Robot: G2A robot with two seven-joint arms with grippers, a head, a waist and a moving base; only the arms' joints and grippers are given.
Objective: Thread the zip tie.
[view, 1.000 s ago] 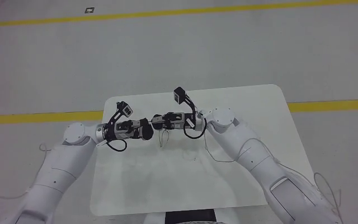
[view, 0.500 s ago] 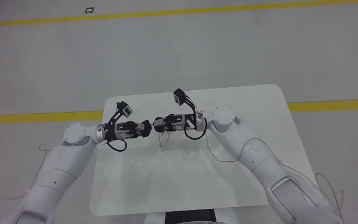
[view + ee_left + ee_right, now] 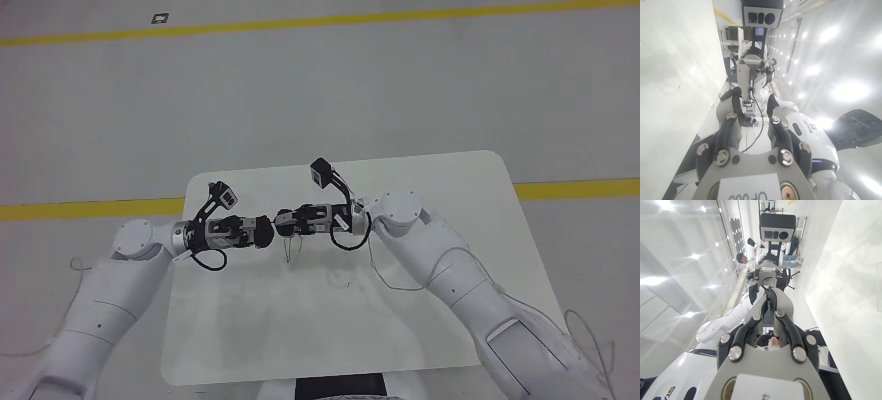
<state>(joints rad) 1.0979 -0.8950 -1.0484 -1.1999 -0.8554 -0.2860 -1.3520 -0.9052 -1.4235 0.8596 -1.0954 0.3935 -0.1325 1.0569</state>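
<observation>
Right end effector (image 3: 770, 294) pinches the thin black zip tie (image 3: 762, 117); fabric-tipped left end effector (image 3: 753, 97) spread.

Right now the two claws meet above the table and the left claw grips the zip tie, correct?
No: the right claw grips the zip tie, as the left wrist view shows; the left claw is open. They do meet above the table.
</observation>
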